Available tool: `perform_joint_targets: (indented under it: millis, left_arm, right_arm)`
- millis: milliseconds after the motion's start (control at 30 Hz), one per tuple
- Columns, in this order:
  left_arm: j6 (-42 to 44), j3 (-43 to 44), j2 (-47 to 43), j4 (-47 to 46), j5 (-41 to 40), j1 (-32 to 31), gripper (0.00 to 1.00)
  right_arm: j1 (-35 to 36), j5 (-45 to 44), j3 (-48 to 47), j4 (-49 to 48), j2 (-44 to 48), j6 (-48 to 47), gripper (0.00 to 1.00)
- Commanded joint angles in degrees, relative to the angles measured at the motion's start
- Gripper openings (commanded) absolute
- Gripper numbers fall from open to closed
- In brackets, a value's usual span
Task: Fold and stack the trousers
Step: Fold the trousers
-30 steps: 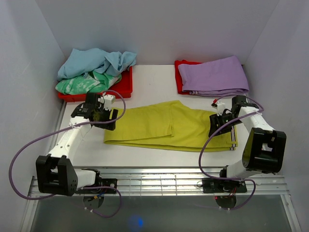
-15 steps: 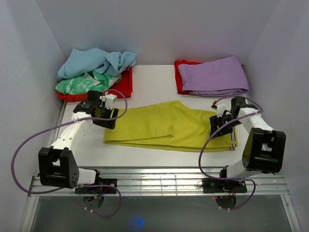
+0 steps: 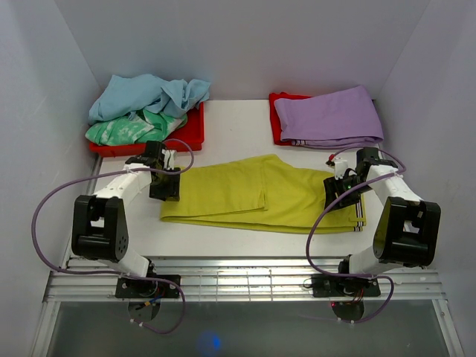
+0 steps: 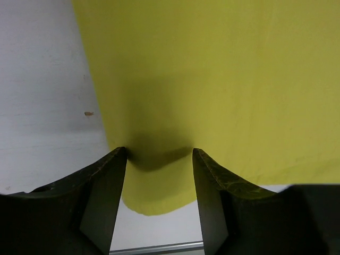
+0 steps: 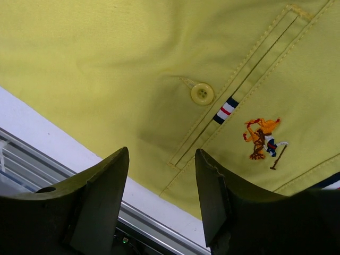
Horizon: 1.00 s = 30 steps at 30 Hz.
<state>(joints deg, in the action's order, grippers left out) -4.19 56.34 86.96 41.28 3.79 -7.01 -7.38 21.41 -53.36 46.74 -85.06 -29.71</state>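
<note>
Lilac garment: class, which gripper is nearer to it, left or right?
Right. The right gripper is at the waist end of the trousers, just below the lilac garment in the top view; the left gripper is at the opposite, leg end.

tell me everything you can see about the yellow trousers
The trousers are chartreuse-yellow, plain woven cloth, folded lengthwise with one leg over the other, lying flat across the middle of the white table. The waist end, at the right, shows a welt pocket with a button, a striped tab and an embroidered polo rider. The left gripper stands open over the leg-end corner, the right gripper open over the pocket; contact cannot be judged.
</note>
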Motion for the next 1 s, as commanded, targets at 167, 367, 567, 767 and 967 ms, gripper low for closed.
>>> perform_joint_targets:
  millis: [167,367,567,767,967]
  left_arm:
    - [-2.0,1.6,4.4,-3.2,-1.8,0.1,0.47]
    - [-1.7,1.8,4.7,-3.3,-2.6,0.0,0.17]
    - [-0.8,1.8,3.9,-2.9,-2.9,0.1,0.0]
    - [2.2,1.2,1.4,-1.8,-2.7,3.2,0.0]
    - [11.6,1.4,0.4,-0.4,4.8,10.6,0.0]
  right_arm:
    - [-0.1,-0.4,-1.3,0.9,1.0,0.1,0.59]
    - [-0.1,-2.8,1.4,-1.0,0.7,-0.3,0.58]
    - [-0.1,-6.1,2.3,-2.4,-0.5,-0.7,0.57]
    - [-0.1,-12.6,1.9,-2.8,-3.9,-0.4,0.45]
    - [-0.1,-16.3,2.1,-3.3,-6.5,0.1,0.43]
